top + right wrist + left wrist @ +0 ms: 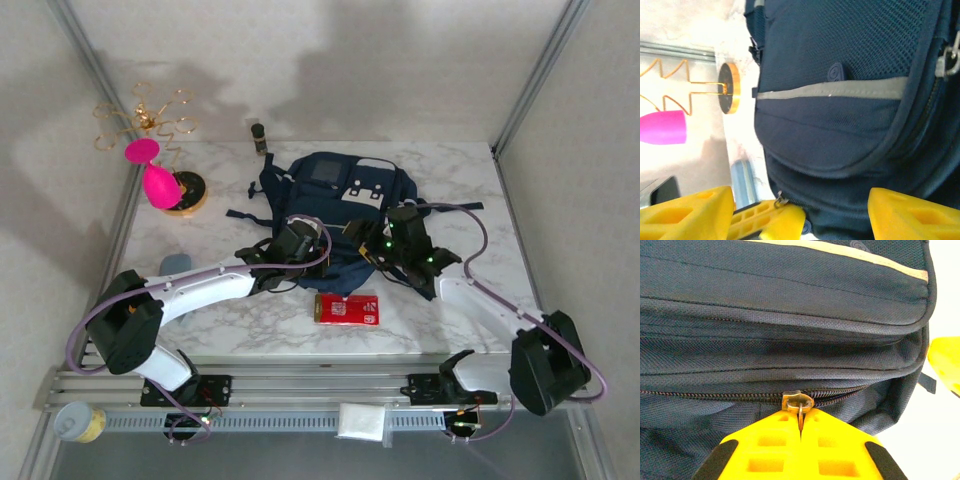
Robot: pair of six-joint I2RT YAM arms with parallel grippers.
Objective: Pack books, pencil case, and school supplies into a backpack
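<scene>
Marble-patterned tabletop (470, 190) carries the backpack (335, 185) at its middle. The left gripper (801, 416) has yellow plastic fingers (770, 440) pinched together on a small metal zip pull (798, 402). Around it is coarse navy weave, with a pale strip higher up. The right gripper (800, 217) is spread wide near that zip end, holding nothing.

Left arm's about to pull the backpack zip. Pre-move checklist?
1. Left pincer shut on the zipper pull: ok.
2. Right pincer bracing the backpack: not ok, jaws open, fabric between them ungripped.
3. Zip track free of snagged fabric: cannot tell.
4. Red rectangle clear of both arms: ok, flat on the table between them.
5. Dangling straps clear of the pincers: cannot tell.
</scene>
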